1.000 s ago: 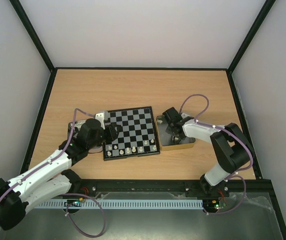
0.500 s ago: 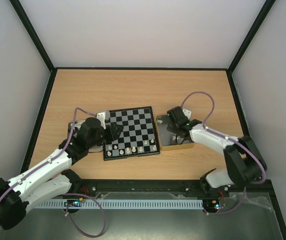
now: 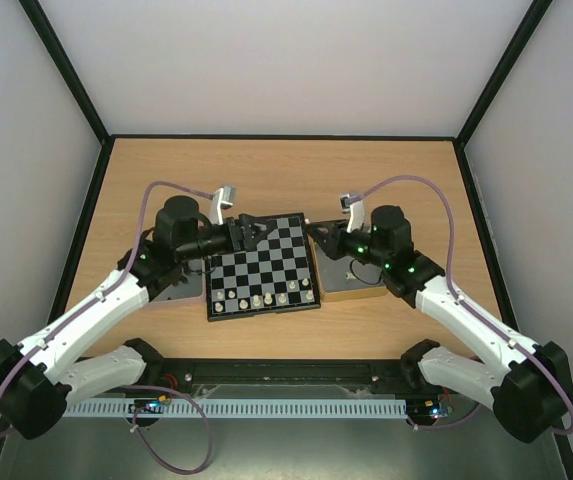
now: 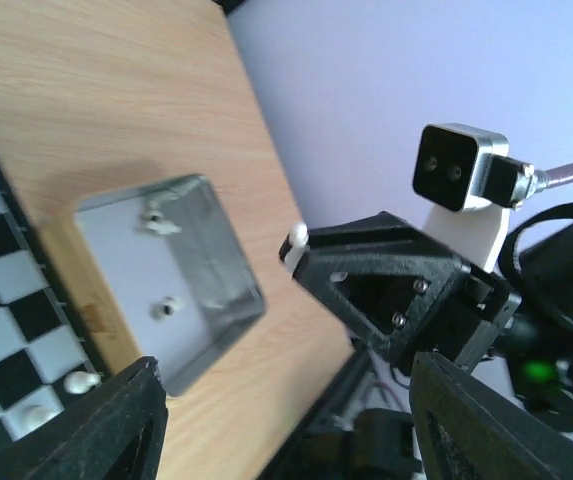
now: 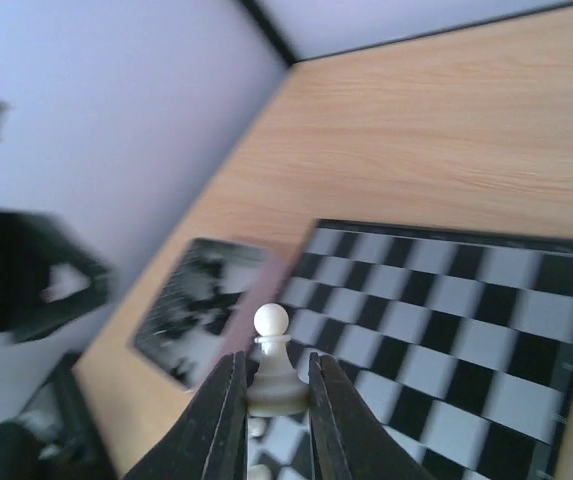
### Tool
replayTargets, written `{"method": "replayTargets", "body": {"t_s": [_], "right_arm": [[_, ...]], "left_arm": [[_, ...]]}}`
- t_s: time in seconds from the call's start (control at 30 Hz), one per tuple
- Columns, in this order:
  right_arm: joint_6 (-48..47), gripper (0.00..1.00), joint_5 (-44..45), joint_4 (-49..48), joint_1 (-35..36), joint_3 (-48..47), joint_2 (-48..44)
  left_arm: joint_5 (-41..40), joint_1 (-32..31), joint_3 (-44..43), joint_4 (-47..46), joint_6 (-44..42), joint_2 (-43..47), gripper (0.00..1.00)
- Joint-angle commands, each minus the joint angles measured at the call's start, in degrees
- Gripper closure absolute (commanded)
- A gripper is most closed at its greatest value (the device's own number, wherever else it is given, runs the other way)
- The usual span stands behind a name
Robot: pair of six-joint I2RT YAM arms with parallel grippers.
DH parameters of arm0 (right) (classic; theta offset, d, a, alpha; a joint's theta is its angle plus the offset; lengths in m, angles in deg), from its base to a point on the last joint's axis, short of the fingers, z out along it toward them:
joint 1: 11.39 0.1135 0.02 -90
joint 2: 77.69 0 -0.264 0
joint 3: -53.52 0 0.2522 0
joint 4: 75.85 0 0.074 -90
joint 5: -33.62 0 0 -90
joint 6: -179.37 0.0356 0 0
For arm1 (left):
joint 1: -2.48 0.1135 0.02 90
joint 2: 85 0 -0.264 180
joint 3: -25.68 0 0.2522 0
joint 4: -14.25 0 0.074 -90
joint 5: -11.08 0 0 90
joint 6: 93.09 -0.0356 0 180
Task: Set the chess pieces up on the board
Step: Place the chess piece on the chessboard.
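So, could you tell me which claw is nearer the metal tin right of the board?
Right. The right claw, holding a white pawn, hangs by the tin at its far-left corner; the left claw is farther off, above the board at its far edge.

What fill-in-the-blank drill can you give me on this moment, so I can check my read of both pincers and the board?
1. The right pincer is shut on a ___ pawn.
2. The left pincer is ___ and holds nothing.
3. In the top view, the white pieces on the board stand along its ___ edge.
Missing words: white; open; bottom
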Motion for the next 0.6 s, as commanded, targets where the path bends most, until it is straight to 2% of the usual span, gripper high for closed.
{"method": "replayTargets", "body": {"t_s": [0.0, 0.17, 0.23, 0.43, 0.57], "right_arm": [[-3.9, 0.85, -21.7, -7.4, 0.3, -1.8, -1.6], [-6.2, 0.85, -31.2, -7.9, 0.3, -3.8, -1.4], [-7.1, 0.85, -31.5, -7.6, 0.3, -4.8, -1.5], [-11.2, 0.85, -33.1, -2.8, 0.3, -8.0, 1.0], [-13.5, 0.85, -33.7, 0.3, 0.3, -8.9, 2.1]], "left_arm": [[12.8, 0.8, -2.1, -7.0, 9.2, -1.7, 0.31], [19.9, 0.8, -3.2, -10.8, 13.7, -3.8, 0.31], [21.3, 0.8, -3.5, -11.4, 14.3, -4.5, 0.33], [24.2, 0.6, -4.6, -11.3, 14.8, -6.7, 0.50], [25.2, 0.4, -4.8, -11.8, 15.7, -8.0, 0.55]]}}
